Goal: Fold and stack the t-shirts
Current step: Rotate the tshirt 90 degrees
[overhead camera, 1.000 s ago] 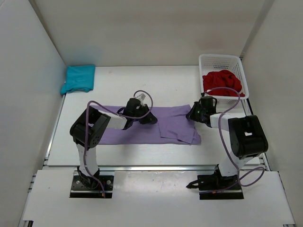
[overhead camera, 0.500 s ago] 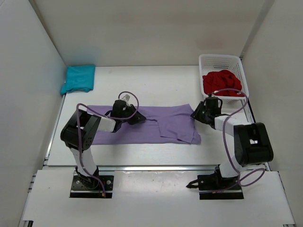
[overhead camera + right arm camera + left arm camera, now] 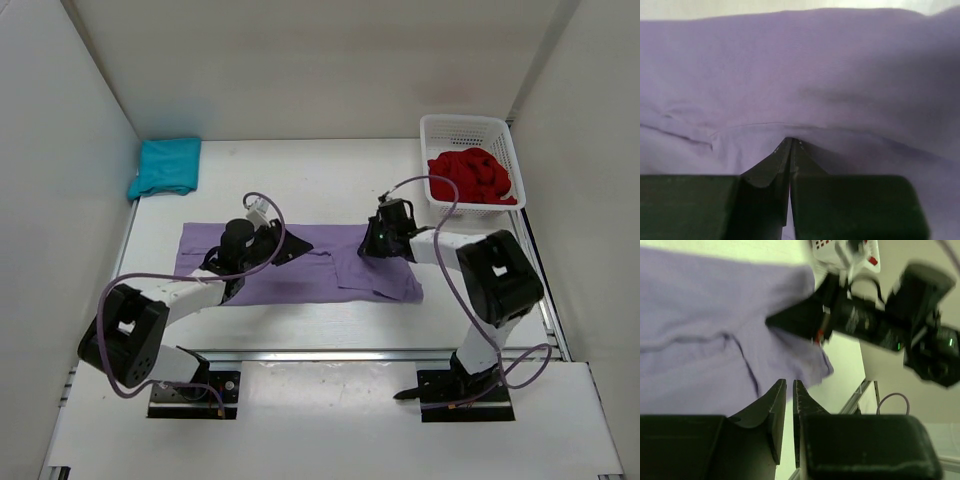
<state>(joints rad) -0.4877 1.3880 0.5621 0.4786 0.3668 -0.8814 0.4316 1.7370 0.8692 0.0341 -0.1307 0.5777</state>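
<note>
The top camera is looking down from above the near edge; both wrist cameras are viewing the lavender t-shirt (image 3: 300, 280) closely, the left one facing the right edge.

Purple shirt (image 3: 320, 278) soft matt cloth, lightly creased; teal shirt (image 3: 165, 167) and red shirt (image 3: 470, 172) same matt cloth; basket (image 3: 465, 121) white plastic lattice, slightly glossy; counter (image 3: 320, 190) smooth matt white

A lab test cell: white panel walls (image 3: 300, 60) boxing a white table (image 3: 330, 170).
</note>
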